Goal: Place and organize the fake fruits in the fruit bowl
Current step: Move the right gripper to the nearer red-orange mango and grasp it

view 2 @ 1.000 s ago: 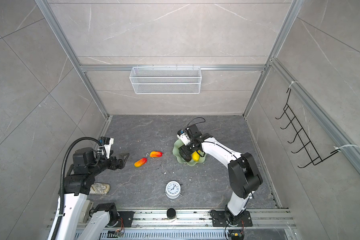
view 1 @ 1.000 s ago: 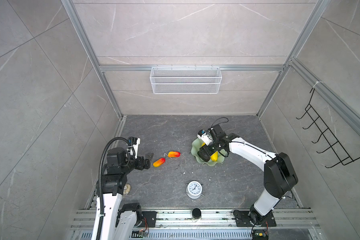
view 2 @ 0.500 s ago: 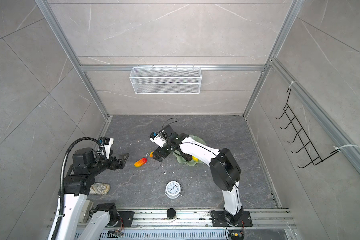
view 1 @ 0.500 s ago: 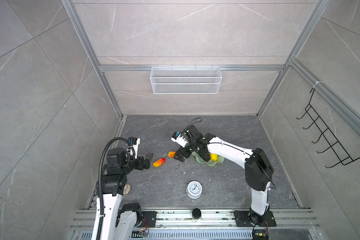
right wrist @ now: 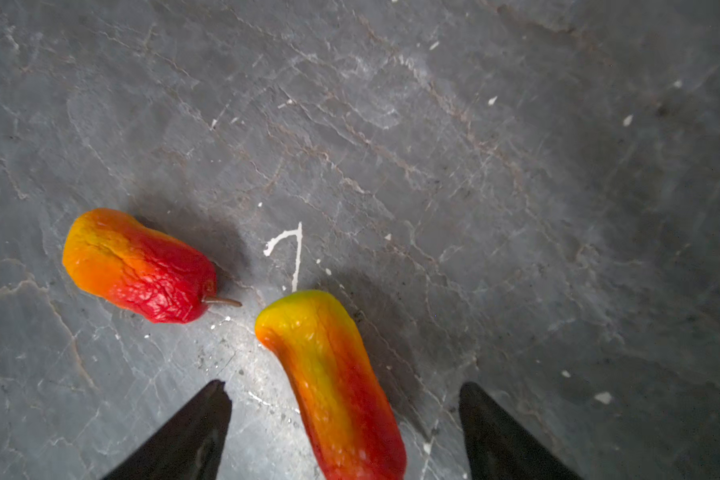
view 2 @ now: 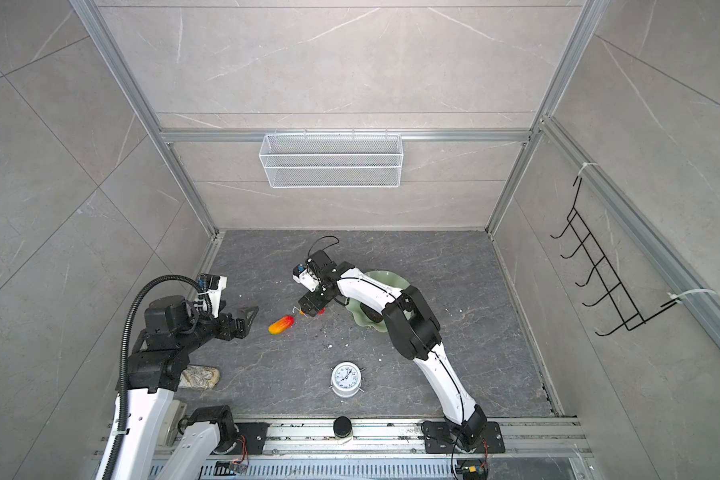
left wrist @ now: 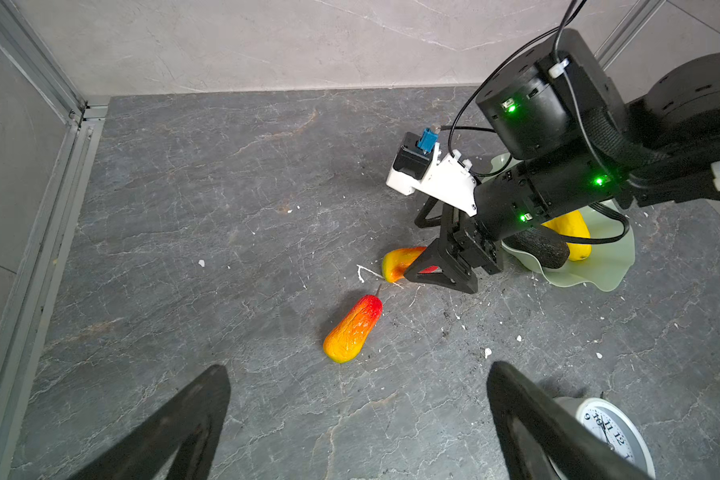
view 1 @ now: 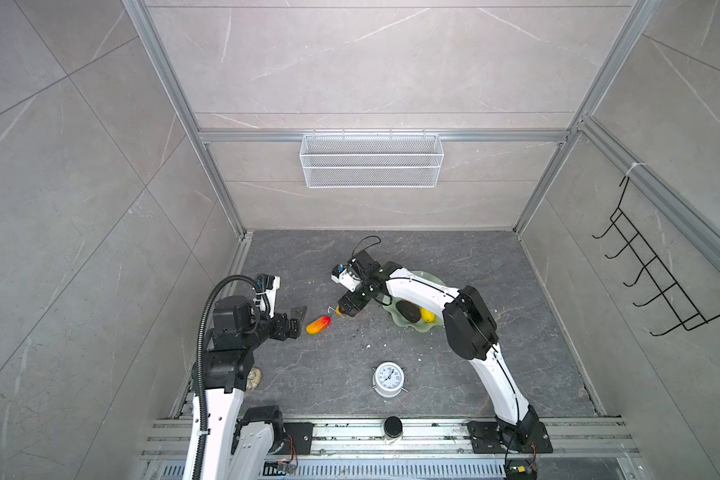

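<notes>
Two red-orange fake fruits lie on the dark floor left of the fruit bowl [view 1: 416, 327] [left wrist: 599, 270]. One [right wrist: 333, 386] [left wrist: 400, 262] lies between the fingers of my right gripper [right wrist: 344, 390] [view 1: 344, 309], which is open and low over it, with gaps on both sides. The other [view 1: 318, 324] [view 2: 281, 324] [right wrist: 140, 268] lies free just ahead of my left gripper [left wrist: 356, 415] [view 1: 298, 320], which is open and holds nothing. In the bowl rest a dark oval fruit [view 1: 408, 311] and a yellow one [view 1: 427, 315]. The right arm hides part of the bowl.
A white alarm clock [view 1: 387, 378] stands on the floor toward the front. A white wire basket [view 1: 371, 160] hangs on the back wall and a black hook rack [view 1: 649, 282] on the right wall. A beige lump [view 2: 200, 376] lies by the left arm's base.
My right gripper has left the bowl and swung left across the floor to the nearer red-orange fruit, now straddling it. The left arm has not moved.
</notes>
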